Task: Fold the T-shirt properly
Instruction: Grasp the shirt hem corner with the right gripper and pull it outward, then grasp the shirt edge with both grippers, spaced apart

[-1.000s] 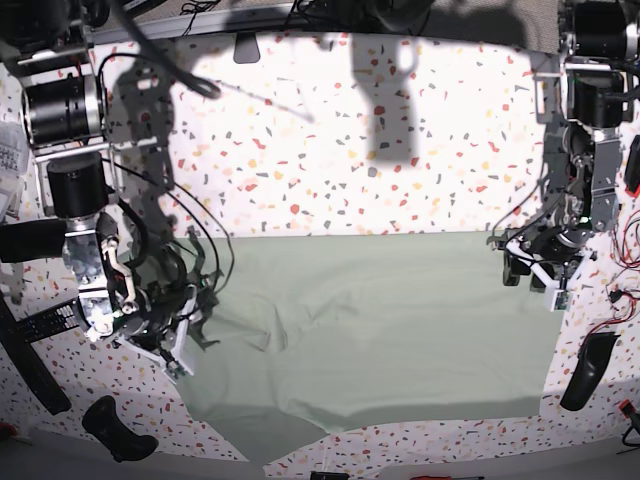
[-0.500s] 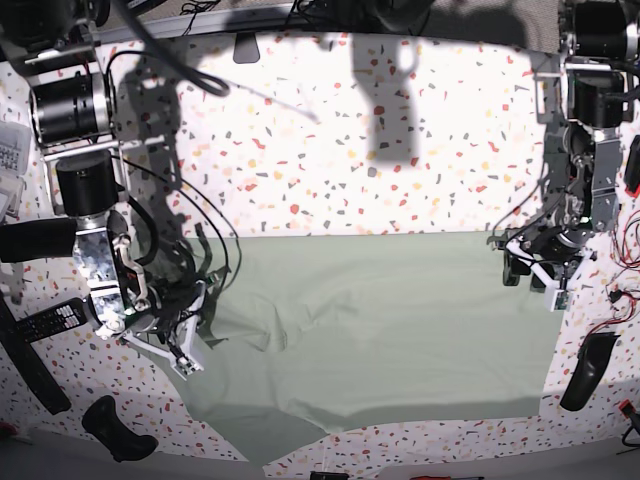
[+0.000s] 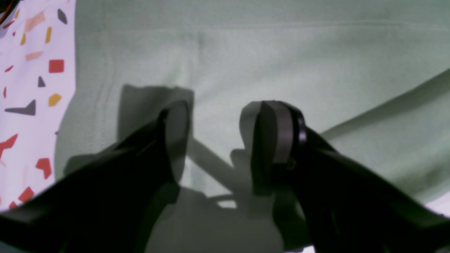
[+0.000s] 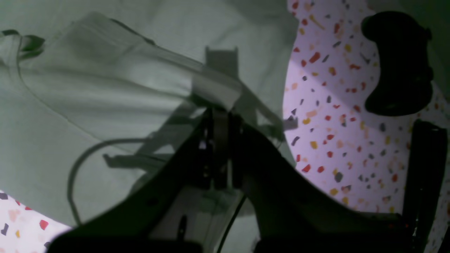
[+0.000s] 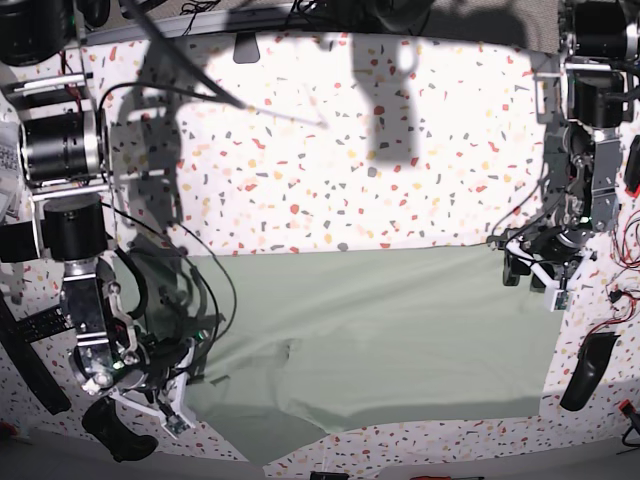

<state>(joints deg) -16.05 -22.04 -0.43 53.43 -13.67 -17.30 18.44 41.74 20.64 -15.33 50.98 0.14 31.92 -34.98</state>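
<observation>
Sage-green T-shirt (image 5: pixel 400 330) fills the lower frame, bare speckled table (image 5: pixel 400 150) above. Right gripper (image 4: pixel 218 116) pinches its raised hem; left gripper (image 3: pixel 225 140) hovers spread.

T-shirt (image 3: pixel 267 59) cut off by both wrist views' edges; fabric blurred.

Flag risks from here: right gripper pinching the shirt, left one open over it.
1. The right gripper is shut on only a narrow fold of the T-shirt; the fabric could slip out when pulled.
2. The left gripper is open above the hem, holding nothing, so a one-sided pull may skew the shirt.
3. A black controller sits beside the shirt's edge; dragged fabric could catch it.
</observation>
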